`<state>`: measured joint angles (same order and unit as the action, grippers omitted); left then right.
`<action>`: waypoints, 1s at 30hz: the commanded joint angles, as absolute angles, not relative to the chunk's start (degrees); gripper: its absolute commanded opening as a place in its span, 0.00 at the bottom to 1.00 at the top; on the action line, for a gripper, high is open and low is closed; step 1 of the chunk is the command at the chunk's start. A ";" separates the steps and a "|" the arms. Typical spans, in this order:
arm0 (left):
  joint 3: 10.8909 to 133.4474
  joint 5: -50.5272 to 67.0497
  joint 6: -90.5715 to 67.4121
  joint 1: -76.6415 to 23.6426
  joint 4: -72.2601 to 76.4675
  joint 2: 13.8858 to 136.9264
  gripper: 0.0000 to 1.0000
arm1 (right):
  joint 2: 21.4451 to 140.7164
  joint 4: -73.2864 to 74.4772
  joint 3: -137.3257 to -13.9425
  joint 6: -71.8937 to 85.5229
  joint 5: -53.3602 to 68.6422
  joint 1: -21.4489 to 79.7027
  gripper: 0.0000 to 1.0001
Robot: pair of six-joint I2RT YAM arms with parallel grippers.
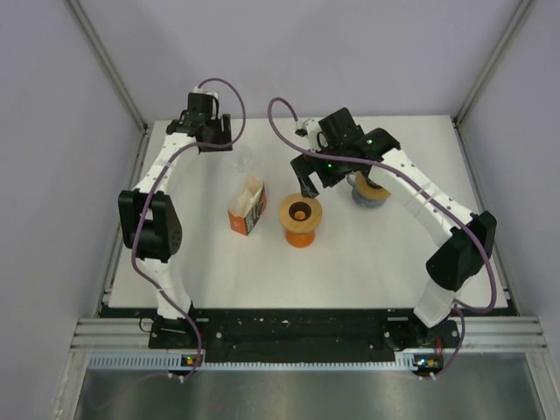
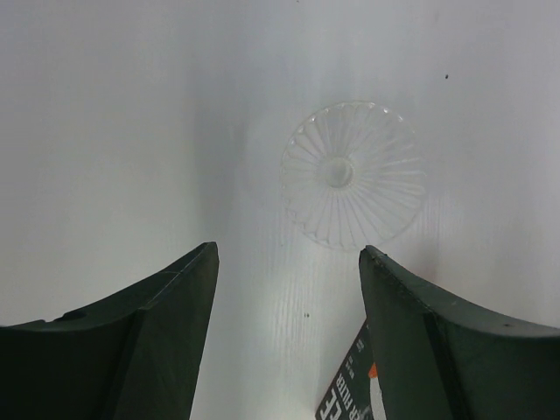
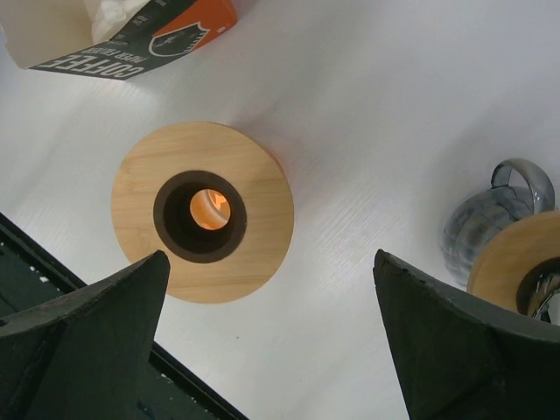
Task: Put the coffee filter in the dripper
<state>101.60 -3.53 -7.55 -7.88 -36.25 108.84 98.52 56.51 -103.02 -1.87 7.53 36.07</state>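
The coffee filters are white papers standing in an open orange-and-black box (image 1: 248, 210) left of the table's middle; its top shows in the right wrist view (image 3: 131, 35). A clear ribbed glass dripper (image 2: 353, 173) rests on the table just behind the box, faint from above (image 1: 244, 162). My left gripper (image 2: 289, 254) hangs open over bare table just short of the dripper, empty; from above it is at the back left (image 1: 213, 140). My right gripper (image 3: 271, 258) is open and empty above the table beside a wooden ring stand.
The wooden ring on an orange base (image 1: 300, 219) stands right of the box, its hole showing orange (image 3: 201, 213). A grey glass jug with a wooden collar (image 1: 370, 189) sits at the back right (image 3: 499, 241). Metal frame posts border the table.
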 commanded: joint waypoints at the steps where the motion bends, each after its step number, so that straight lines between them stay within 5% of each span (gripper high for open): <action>1: 107.48 -7.73 -12.65 -7.47 -33.22 114.51 0.71 | 95.71 53.44 -100.82 -1.84 6.15 35.59 0.99; 11: 117.42 -7.38 -13.89 -7.38 -38.32 128.66 0.67 | 92.99 52.21 -96.51 -2.55 5.71 35.51 0.99; 14: 118.65 -7.30 -13.45 -7.38 -38.76 130.60 0.49 | 92.64 52.03 -95.98 -2.64 5.80 35.51 0.99; 18: 118.57 -5.72 -13.88 -7.03 -39.11 130.87 0.03 | 92.20 51.94 -95.36 -2.72 5.45 35.51 0.99; 19: 118.48 -5.36 -14.23 -6.94 -39.20 130.61 0.00 | 92.20 51.94 -95.27 -2.72 5.36 35.51 0.99; 30: 122.88 3.24 -13.62 -3.69 -42.89 117.27 0.00 | 90.36 50.72 -95.10 -1.85 3.78 35.51 0.99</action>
